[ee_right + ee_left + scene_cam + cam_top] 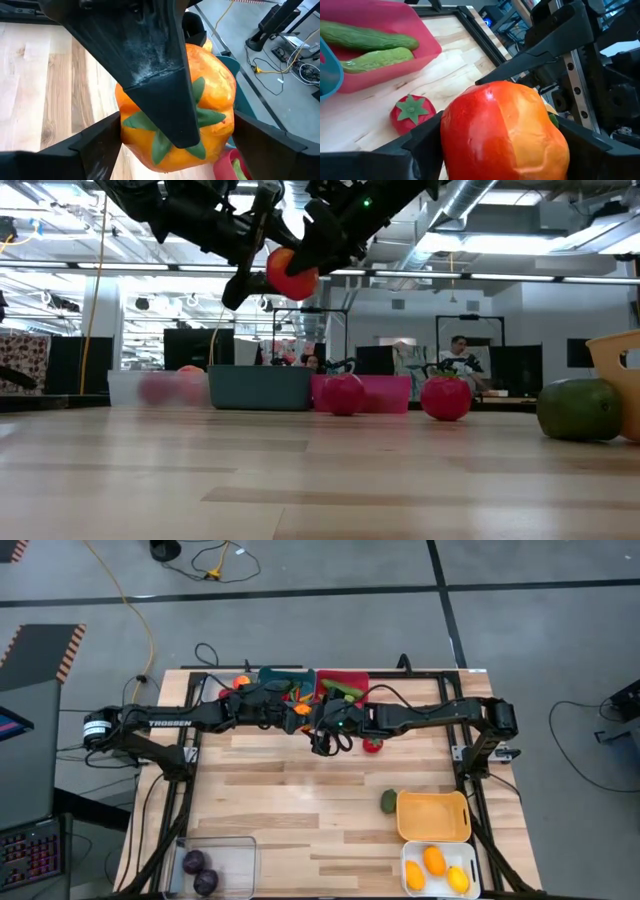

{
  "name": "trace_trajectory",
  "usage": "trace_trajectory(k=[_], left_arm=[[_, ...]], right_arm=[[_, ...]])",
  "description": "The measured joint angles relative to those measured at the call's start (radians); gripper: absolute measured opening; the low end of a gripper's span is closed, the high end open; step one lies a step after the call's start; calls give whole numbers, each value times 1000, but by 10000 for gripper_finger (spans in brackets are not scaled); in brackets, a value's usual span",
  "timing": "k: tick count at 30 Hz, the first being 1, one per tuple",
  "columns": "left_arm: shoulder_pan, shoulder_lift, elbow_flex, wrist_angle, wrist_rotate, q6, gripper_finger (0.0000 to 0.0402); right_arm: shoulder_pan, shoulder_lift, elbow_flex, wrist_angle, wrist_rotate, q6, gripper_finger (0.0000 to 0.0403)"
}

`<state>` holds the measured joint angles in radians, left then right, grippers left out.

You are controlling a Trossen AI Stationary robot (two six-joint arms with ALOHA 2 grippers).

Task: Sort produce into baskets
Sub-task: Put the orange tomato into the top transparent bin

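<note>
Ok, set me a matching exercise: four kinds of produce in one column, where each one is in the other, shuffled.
Produce:
1. cucumbers
2. purple fruits
3. yellow-orange fruits
4. orange pepper

Places:
A. in the white bin
B. lifted in the air
C. in the red basket
D. in the clear bin

Pairs: 1-C, 2-D, 3-A, 4-B

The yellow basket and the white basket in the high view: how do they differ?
The yellow basket is empty, while the white basket holds three orange fruits. The yellow basket sits farther from the table's near edge than the white one. A green fruit lies beside the yellow basket only. Both are rounded rectangles, one behind the other.
</note>
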<state>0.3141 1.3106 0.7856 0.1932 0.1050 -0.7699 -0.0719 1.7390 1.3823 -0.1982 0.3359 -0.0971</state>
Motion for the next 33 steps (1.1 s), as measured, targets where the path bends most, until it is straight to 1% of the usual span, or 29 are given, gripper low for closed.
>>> trace_trajectory(k=[3,10,14,18,23,26,30,33], left_arm=[[0,0,0,-3,0,2,275],[7,0,0,-4,7,3,281],[40,-2,0,-22,54,1,280],[85,-10,0,-83,67,8,280],[157,-23,-1,-149,81,59,280],[218,-52,-1,-202,78,97,280],[311,-109,0,-277,61,152,280],[382,-157,0,-357,14,209,280]], right_arm=[[0,0,0,-1,0,0,383],[0,0,0,-17,0,-5,384],[-2,-9,0,-56,1,-6,384],[-5,-24,0,-92,4,-8,384],[-11,-46,1,-169,7,-8,385],[-11,-57,0,-223,7,-8,385],[-11,-58,0,-256,6,-8,385],[-11,-53,1,-264,6,-8,385]])
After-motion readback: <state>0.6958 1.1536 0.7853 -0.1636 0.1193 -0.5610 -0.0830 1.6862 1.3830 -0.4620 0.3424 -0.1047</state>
